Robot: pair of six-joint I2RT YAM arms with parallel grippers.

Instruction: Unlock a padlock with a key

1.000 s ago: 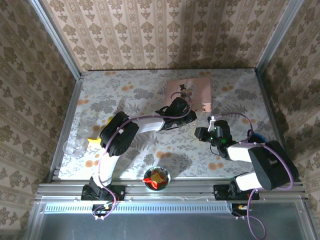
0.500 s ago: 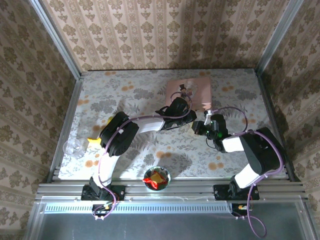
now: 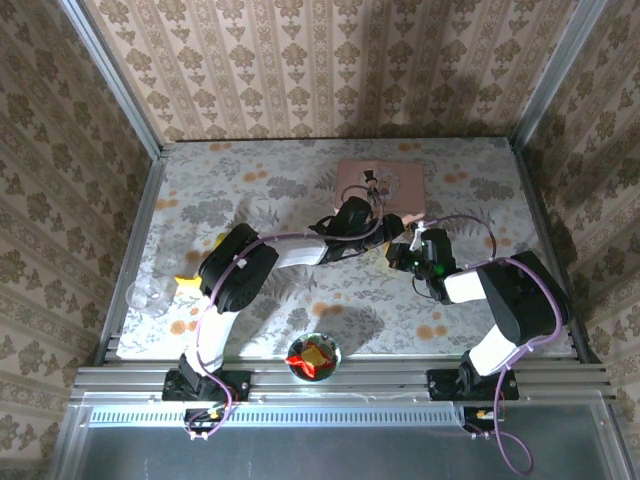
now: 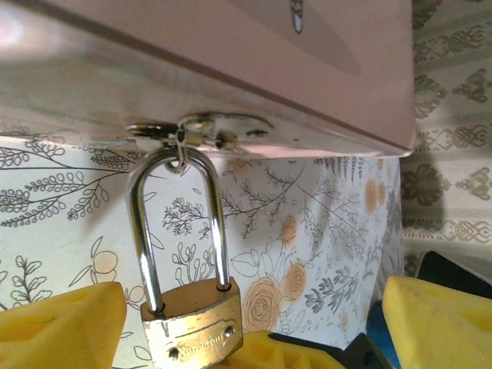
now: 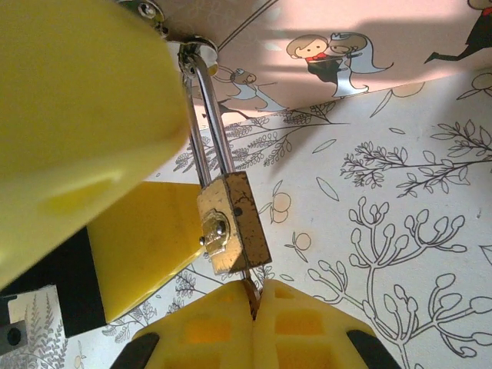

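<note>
A tiny dark metal sliver of a key (image 5: pixel 249 289) stands on the near side of the flat pink tin box with cartoon figures (image 3: pixel 395 185). Only a short stub shows, its tip meeting the bottom end of the small brass-yellow padlock (image 5: pixel 234 223); how deep it goes cannot be told. The padlock's block-shaped body is scuffed, with stamped lettering on one face and a round silvery stud on another. It hangs just off the box's front edge. Its thin silvery shackle loop (image 4: pixel 138 231) has both legs seated in the body and runs up through the small metal hasp (image 4: pixel 207 127) on the box's front wall.

The right gripper (image 5: pixel 252 296), farther than the padlock from the box, has its yellow foam pads (image 5: pixel 207 330) pressed tight together, pinching the key. The left gripper (image 4: pixel 254 311), just in front of the box, is spread wide. Its yellow pads (image 4: pixel 61 323) straddle the padlock without clamping it.
</note>
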